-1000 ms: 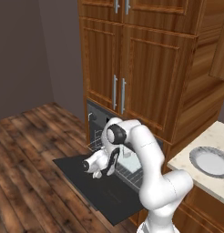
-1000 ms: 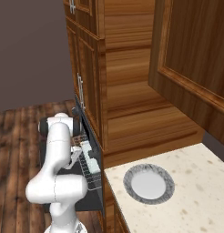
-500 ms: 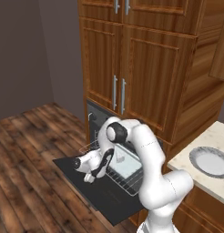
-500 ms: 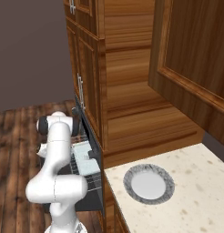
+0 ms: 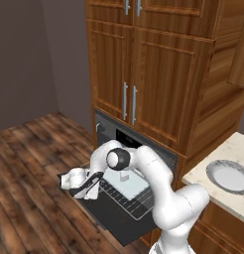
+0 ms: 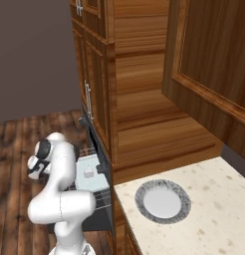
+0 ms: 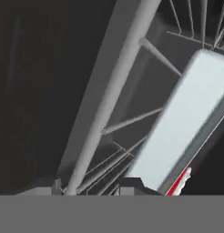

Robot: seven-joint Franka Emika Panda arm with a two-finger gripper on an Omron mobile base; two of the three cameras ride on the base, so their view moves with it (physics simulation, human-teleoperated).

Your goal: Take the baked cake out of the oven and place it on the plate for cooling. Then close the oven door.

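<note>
One change: over the last second the gripper (image 7: 93, 185) has been drawn left and nearward, from above the tray to the near edge of the oven door (image 5: 114, 218); the rack (image 5: 130, 201) appears to have been pulled out with it.
Meaning: the baked cake is judged to have been made easier to reach; it has not yet been picked up.
End effector: the finger tips are set apart with the rack's front bar between them; whether the bar is clamped cannot be told.
Plate (image 6: 163, 200): set on the counter (image 6: 219, 199), near right; nothing is held in it.
Oven door: folded down flat, fully open.
Tray (image 5: 136, 184): carried on the rack; the baked cake (image 6: 88, 173) is seated on it.
Oven (image 5: 110, 132): farthest, under the cabinets (image 5: 158, 74).
</note>
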